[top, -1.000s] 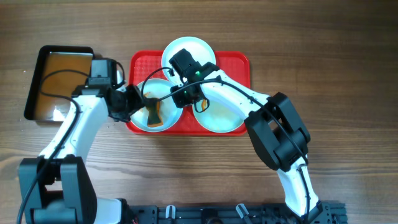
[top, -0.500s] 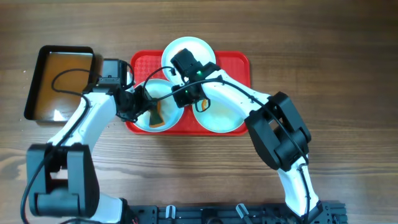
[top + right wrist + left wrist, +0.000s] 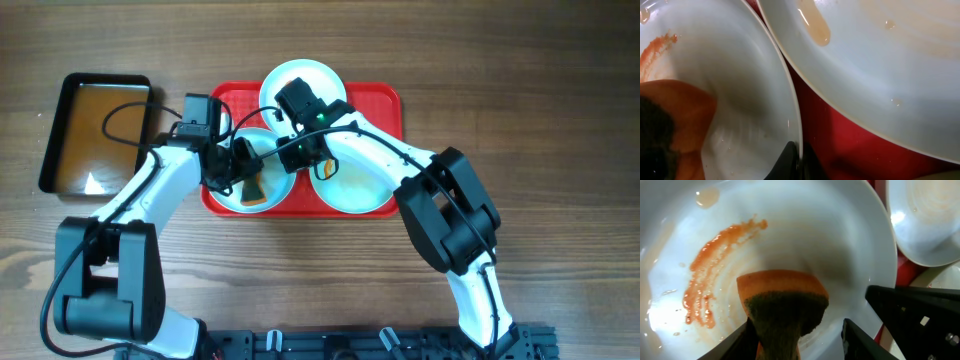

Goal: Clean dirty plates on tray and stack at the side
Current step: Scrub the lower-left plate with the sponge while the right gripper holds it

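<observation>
Three white plates sit on the red tray: one at the back, one front right, one front left. The front-left plate carries an orange smear. My left gripper holds an orange sponge with a dark green face, pressed upright into this plate beside the smear. My right gripper is shut on this plate's right rim, its thin fingertips pinching the edge. The back plate shows a brownish wet streak.
A black pan of brownish water lies left of the tray on the wooden table. The plates crowd each other, their rims nearly touching. Both arms cross over the tray's left half.
My left arm has swung right, bringing its wrist over the tray's left edge, and the sponge has shifted slightly across the front-left plate. The right gripper has stayed on the rim.
</observation>
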`<state>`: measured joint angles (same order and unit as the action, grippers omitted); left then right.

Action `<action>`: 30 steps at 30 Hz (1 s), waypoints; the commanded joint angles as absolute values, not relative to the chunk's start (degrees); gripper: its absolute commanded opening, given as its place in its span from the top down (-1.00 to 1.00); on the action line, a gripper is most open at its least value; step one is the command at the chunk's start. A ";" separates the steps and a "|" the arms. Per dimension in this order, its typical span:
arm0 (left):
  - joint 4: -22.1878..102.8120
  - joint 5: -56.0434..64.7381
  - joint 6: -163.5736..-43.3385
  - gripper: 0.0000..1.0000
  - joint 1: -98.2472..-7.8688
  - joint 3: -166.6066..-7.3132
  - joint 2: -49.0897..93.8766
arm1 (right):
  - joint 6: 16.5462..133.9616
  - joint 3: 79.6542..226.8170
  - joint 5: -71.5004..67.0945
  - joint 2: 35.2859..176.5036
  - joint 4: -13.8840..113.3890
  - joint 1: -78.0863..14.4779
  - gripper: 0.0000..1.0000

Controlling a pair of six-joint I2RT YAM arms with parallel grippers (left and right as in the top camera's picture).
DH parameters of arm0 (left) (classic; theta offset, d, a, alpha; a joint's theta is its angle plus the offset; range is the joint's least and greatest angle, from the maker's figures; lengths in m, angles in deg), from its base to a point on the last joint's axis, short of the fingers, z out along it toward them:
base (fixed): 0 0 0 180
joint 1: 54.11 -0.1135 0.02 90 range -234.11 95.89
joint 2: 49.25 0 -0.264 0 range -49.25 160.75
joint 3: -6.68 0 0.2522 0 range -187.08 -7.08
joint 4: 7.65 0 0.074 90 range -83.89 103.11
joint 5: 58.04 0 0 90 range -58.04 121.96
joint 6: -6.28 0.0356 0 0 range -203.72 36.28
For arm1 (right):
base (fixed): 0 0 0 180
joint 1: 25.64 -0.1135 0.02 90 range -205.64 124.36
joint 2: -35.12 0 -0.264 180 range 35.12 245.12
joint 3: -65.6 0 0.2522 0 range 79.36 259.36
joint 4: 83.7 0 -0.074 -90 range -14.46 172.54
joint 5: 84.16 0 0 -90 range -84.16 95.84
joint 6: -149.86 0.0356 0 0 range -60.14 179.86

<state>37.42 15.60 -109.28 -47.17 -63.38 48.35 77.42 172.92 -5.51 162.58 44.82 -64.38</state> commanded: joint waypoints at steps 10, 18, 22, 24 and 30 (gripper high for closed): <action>39.12 17.00 -108.10 0.12 -46.16 -62.79 52.68 | 76.37 172.44 -5.82 164.15 44.21 -64.80 0.89; 38.36 18.07 -106.66 0.66 -46.18 -62.81 52.76 | 76.35 172.44 -5.82 164.15 44.21 -64.80 0.89; 35.21 13.75 -106.68 0.92 -46.18 -63.03 51.41 | 76.37 172.44 -5.82 164.15 44.23 -64.80 0.89; 32.39 11.21 -106.66 0.92 -46.18 -63.03 50.82 | 76.37 172.44 -5.80 164.15 44.36 -64.80 0.89; 28.61 14.58 -106.66 0.92 -46.16 -62.85 51.06 | 76.35 172.44 -5.80 164.15 44.39 -64.80 0.90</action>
<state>28.91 13.07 -107.12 -46.53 -63.20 51.89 77.42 172.92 -5.49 162.58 44.91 -64.38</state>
